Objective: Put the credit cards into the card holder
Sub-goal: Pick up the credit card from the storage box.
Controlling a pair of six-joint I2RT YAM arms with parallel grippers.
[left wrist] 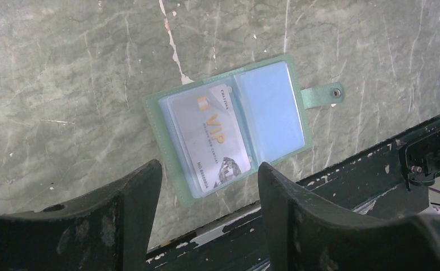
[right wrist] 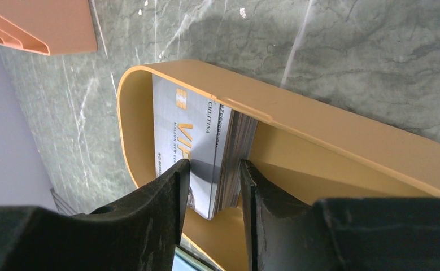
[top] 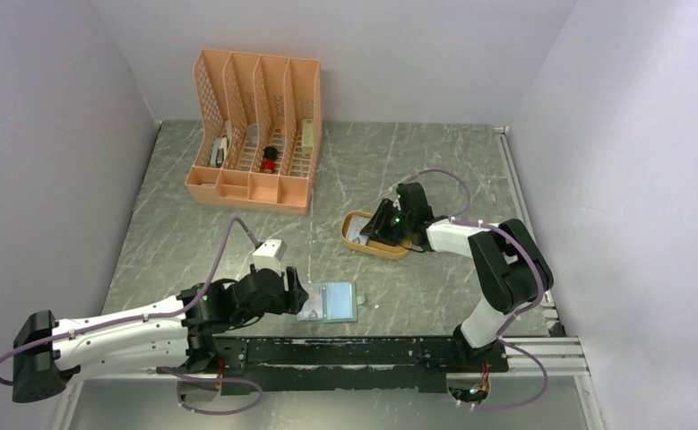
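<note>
The sage-green card holder (top: 329, 302) (left wrist: 229, 127) lies open flat near the table's front edge. One pale VIP credit card (left wrist: 212, 138) sits in its left clear sleeve, and the right sleeve looks empty. My left gripper (top: 296, 294) (left wrist: 206, 166) hovers open just left of the holder, with nothing between its fingers. Several more credit cards (right wrist: 206, 130) lie flat as a stack in the mustard-yellow tray (top: 356, 243) (right wrist: 319, 121). My right gripper (top: 371, 233) (right wrist: 214, 164) reaches into the tray, and its fingers are at the edge of that stack.
The peach lattice organizer (top: 255, 134) (right wrist: 36, 25) stands at the back left with small items in its slots. A black rail (top: 363, 351) (left wrist: 347, 169) runs along the front edge just below the holder. Grey walls close in both sides.
</note>
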